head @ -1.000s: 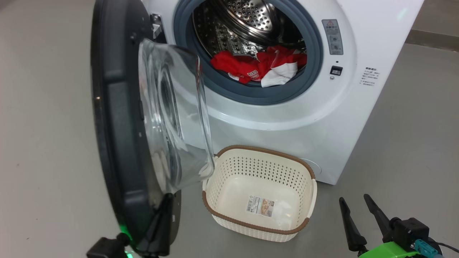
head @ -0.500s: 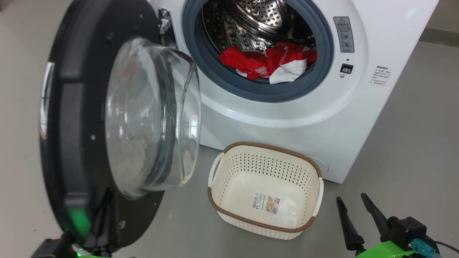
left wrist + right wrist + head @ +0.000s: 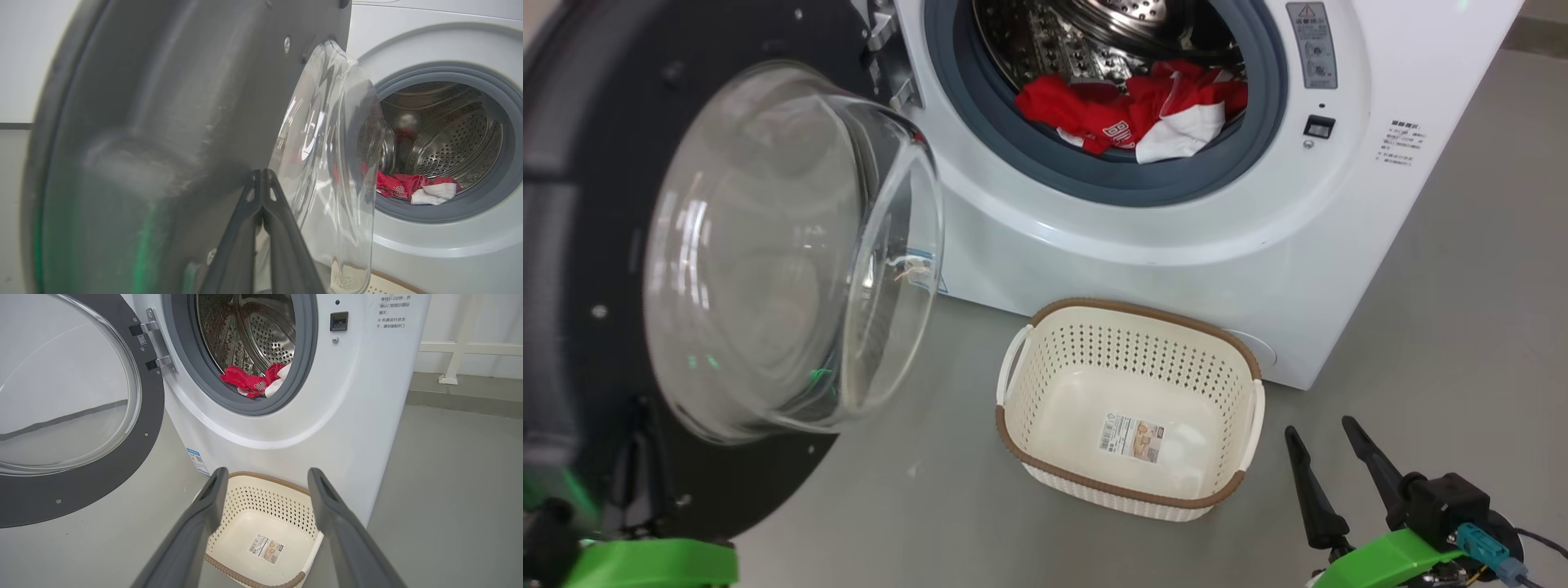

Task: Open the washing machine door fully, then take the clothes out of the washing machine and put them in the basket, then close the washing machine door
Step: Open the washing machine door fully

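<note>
Right gripper [image 3: 1319, 428] sits at the lower right of the head view, its two dark fingers spread apart with nothing between them, above the grey floor [image 3: 1462, 327] and just to the right of the basket [image 3: 1127, 359]. That basket stands upright on the floor in front of the washing machine [image 3: 1176, 237], holding nothing but a sticker [image 3: 1131, 437] on its bottom. The clothes [image 3: 1127, 122], red with a white part, lie at the front of the steel drum [image 3: 1078, 33], resting against the grey rubber ring [image 3: 1111, 184]. The washing machine door [image 3: 572, 245] is swung wide to the left, its glass porthole [image 3: 768, 245] bulging toward the camera, and the left gripper [image 3: 629, 482] shows dark and blurred low against its black rim. From the left wrist, the left gripper [image 3: 261, 174] has its fingertips pressed together right at the door's [image 3: 163, 102] dark inner face; whether they pinch anything I cannot tell. Past the glass, the clothes [image 3: 408, 190] lie low in the drum's mouth. From the right wrist, the right gripper [image 3: 267, 473] is wide open above the basket [image 3: 265, 498], the clothes [image 3: 249, 381] are inside the washing machine [image 3: 347, 416], and the door [image 3: 102, 486] hangs on its hinge [image 3: 157, 343] at the left.
</note>
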`<state>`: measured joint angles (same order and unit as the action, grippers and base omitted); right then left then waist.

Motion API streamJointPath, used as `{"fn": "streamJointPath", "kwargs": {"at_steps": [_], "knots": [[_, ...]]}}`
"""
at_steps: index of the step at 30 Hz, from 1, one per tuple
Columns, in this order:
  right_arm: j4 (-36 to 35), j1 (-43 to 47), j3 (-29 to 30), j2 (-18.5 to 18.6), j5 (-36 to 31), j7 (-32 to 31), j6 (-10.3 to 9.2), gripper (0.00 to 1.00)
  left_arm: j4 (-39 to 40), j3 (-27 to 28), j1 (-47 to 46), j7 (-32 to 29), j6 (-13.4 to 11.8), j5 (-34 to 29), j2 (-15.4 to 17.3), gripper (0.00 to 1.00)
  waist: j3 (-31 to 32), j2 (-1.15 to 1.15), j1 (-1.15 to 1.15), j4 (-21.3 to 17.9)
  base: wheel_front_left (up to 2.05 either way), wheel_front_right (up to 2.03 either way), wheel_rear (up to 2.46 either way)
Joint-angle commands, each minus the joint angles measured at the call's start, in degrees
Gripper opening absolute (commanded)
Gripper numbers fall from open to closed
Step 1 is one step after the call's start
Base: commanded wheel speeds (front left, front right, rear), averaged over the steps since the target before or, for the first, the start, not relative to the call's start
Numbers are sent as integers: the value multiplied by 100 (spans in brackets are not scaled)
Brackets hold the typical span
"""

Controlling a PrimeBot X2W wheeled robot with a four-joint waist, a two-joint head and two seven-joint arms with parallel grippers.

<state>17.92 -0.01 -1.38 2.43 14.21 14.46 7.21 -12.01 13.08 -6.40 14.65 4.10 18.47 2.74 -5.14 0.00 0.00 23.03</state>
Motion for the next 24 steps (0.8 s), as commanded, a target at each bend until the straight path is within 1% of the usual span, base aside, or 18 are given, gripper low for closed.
{"fn": "streamJointPath", "kwargs": {"at_steps": [1,5,14,24], "knots": [[-138,-264,-138,44,-45,54,28,100,35,417,-303,35,-9,-80,245,0,-75,0,0,-14,0,0,0],[-130,-314,-151,44,-80,54,28,100,-133,657,-449,35,8,-140,308,0,-142,0,0,-32,0,0,0],[-114,-436,-179,50,-159,54,28,100,-744,1409,-986,35,95,-360,611,0,-352,0,0,-86,0,0,0],[-116,-556,-212,77,-227,54,28,100,-1596,1880,-1653,35,211,-630,1037,0,-577,0,0,-131,0,0,0]]}}
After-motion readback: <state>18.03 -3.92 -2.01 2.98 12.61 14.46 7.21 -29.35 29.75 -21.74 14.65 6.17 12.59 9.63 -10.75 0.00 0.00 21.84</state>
